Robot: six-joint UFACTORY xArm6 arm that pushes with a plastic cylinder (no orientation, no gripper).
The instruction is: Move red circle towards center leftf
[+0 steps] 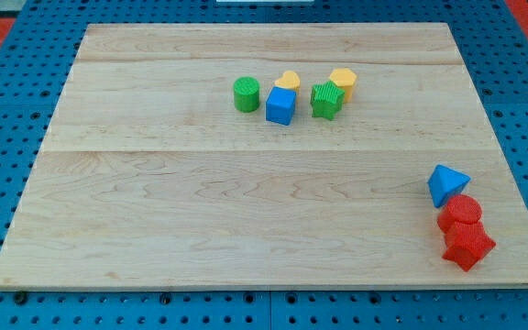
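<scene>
Currently my tip not visible anywhere, so end effector state and direction to block cannot be told. Red circle (461,212) sits near bench (200,229) right edge, low, touching blue triangle (446,183) above and red star (467,245) below. Target, centre left, lies far across toward view's left.

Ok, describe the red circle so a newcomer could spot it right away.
Go to the wooden board's bottom right corner in the view, where three blocks cluster. The red circle is the middle one, touching the blue triangle above and the angular red block below. It alone is red and round-topped. My tip is not in view.
</scene>
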